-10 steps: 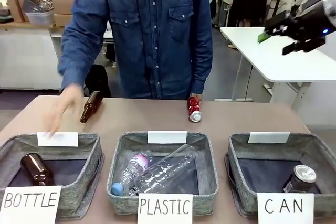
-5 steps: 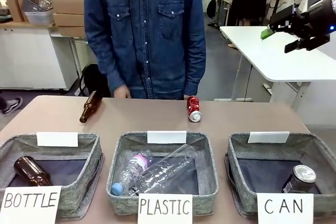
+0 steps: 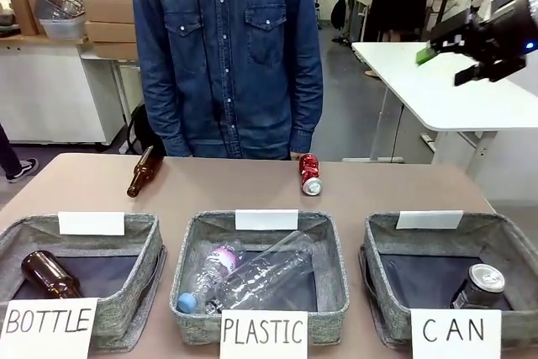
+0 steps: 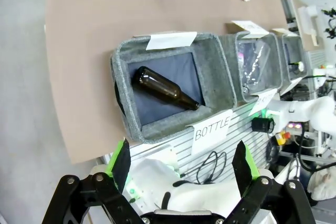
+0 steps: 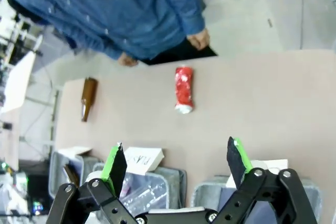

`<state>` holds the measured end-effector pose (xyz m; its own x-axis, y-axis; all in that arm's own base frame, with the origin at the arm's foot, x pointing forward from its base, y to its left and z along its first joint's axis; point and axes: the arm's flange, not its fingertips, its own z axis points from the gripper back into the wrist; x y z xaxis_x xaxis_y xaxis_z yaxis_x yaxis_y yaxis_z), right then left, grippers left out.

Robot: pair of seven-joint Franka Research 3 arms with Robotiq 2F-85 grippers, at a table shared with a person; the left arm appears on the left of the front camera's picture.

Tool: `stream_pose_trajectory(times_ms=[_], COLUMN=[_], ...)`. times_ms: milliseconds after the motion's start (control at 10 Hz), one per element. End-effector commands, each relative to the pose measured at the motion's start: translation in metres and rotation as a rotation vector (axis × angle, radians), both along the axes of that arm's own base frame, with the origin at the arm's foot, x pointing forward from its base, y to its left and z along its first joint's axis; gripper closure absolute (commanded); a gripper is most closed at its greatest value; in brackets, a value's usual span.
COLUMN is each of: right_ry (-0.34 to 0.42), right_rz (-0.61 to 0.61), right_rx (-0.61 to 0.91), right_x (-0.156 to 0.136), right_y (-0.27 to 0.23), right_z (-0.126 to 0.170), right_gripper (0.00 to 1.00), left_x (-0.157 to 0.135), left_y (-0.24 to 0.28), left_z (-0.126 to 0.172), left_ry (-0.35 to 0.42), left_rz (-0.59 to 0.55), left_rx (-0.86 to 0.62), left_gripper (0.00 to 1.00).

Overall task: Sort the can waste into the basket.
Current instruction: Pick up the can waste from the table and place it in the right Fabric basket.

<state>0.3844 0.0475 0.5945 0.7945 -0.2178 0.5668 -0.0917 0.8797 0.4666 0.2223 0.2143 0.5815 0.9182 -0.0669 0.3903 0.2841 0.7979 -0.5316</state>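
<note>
Bright, even indoor light falls from overhead, so shadows on the counter are faint and soft-edged. The front view is sharp across its near half. The inside of the basket stays dark, yet the silver end of the dark can catches a pale highlight, and the clear plastic bottles carry streaks of glare. Both wrist views are wide-angle — straight lines lean and bow toward the borders. In the left one the brown bottle gleams along its side. The right wrist view is softer, with the red can a little fuzzy.
</note>
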Motion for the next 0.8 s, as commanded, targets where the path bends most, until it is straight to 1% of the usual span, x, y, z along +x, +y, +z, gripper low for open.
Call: stream_pose_trajectory(times_ms=[0,100,200,300,400,500,600,700], right_ry=[0.136,0.202,0.243,0.284,0.307,0.317,0.218,0.327], right_rz=[0.186,0.185,0.202,0.205,0.192,0.182,0.157,0.238], right_rx=[-0.051,-0.125,-0.186,-0.216,-0.257,-0.239,-0.161,-0.217], right_x=[0.059,0.093,0.118,0.131,0.139,0.139,0.122,0.13], right_y=[0.064,0.097,0.132,0.161,0.182,0.189,0.167,0.188], right_z=[-0.04,-0.073,-0.109,-0.142,-0.173,-0.184,-0.147,-0.207], right_gripper=[0.0,0.0,0.0,0.0,0.0,0.0,0.0,0.0], left_x=[-0.002,-0.002,-0.002,-0.002,-0.002,-0.002,-0.002,-0.002], left_y=[-0.001,-0.001,-0.001,-0.001,-0.001,-0.001,-0.001,-0.001], left_z=[0.001,0.001,0.001,0.001,0.001,0.001,0.001,0.001], left_ry=[0.009,0.009,0.009,0.009,0.009,0.009,0.009,0.009], left_rz=[0.008,0.008,0.008,0.008,0.008,0.008,0.008,0.008], left_rx=[-0.003,-0.003,-0.003,-0.003,-0.003,-0.003,-0.003,-0.003], left_gripper=[0.0,0.0,0.0,0.0,0.0,0.0,0.0,0.0])
